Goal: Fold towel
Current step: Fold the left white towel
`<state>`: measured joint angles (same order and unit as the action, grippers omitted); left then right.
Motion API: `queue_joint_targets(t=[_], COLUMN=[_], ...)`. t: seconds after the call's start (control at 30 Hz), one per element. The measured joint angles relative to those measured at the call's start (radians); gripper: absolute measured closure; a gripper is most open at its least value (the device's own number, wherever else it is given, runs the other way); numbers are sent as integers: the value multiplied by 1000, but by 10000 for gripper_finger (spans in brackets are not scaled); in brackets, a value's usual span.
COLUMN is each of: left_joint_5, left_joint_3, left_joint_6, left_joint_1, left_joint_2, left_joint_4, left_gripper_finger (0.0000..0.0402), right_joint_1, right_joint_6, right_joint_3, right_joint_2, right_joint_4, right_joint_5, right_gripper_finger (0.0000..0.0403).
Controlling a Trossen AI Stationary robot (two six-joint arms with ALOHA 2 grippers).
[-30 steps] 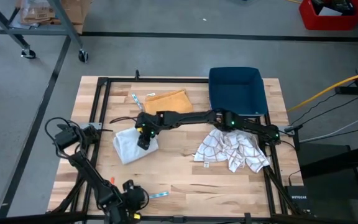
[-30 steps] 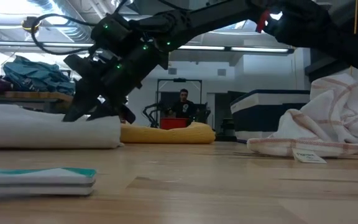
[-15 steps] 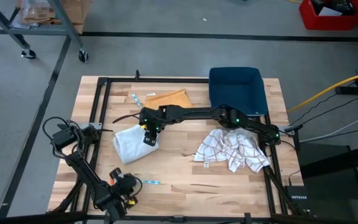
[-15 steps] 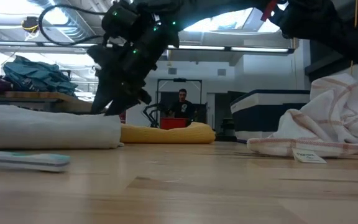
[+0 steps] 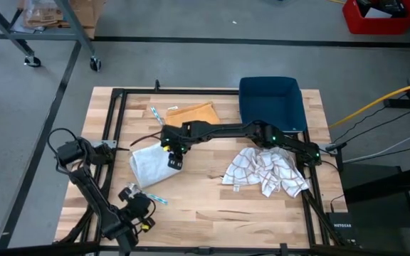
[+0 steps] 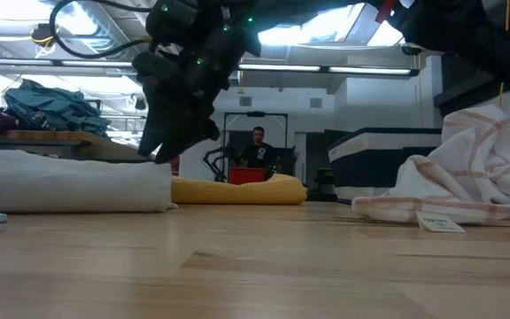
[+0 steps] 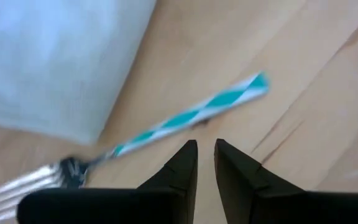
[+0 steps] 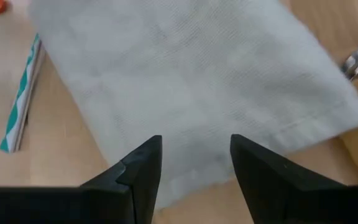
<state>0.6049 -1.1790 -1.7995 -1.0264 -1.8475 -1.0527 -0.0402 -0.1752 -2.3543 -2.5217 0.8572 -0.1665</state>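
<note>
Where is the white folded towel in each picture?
High view: the white towel lies left of centre, under the right gripper.
Low view: a long white roll at the left.
Left wrist view: blurry pale cloth in the corner.
Right wrist view: fills the picture.
Shared landmark: the teal-striped fork.

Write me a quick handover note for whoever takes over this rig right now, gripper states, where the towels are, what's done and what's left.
Right gripper: open, empty, above the right edge of the folded white towel, on the table's left half.
Left gripper: fingers nearly closed, holding nothing, low near the table's front left, over a teal-striped fork.
Checked towel: crumpled in a heap on the table's right half, in front of the blue bin.
Yellow cloth: lying flat behind the white towel.
Done: the white towel looks folded into a compact rectangle.
Left: the checked towel is unfolded; probably next, if it is part of the job.
</note>
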Motion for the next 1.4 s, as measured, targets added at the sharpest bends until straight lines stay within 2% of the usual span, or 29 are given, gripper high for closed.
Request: queue_joint_targets(t=[0.23, 0.47, 0.6, 0.77, 0.87, 1.1, 1.33, 1.4], left_joint_5=[75, 82, 18, -112, -148, -256, -361, -343], left_joint_3=[19, 101, 121, 126, 124, 118, 101, 101], left_joint_6=[100, 320, 435, 502, 495, 359, 166, 127], left_joint_1=[82, 204, 236, 234, 213, 132, 17, -10], left_joint_2=[7, 6, 6, 8, 9, 11, 60, 97], left_joint_4=[48, 271, 385, 399, 368, 329, 332, 331], left_gripper_finger=[355, 355, 355, 355, 355, 355, 355, 355], right_joint_1=[2, 2, 2, 2, 2, 2, 1, 1], right_joint_6=[-1, -2, -2, -2, -2, -3, -2, -2], right_joint_3=[0, 0, 0, 0, 0, 0, 0, 0], right_joint_2=[0, 0, 0, 0, 0, 0, 6, 17], right_joint_4=[-54, -53, -45, -45, -44, -21, 9, 8], right_joint_5=[1, -1, -2, -2, -2, -64, -53, -26], right_gripper_finger=[207, 207, 207, 207, 207, 207, 207, 207])
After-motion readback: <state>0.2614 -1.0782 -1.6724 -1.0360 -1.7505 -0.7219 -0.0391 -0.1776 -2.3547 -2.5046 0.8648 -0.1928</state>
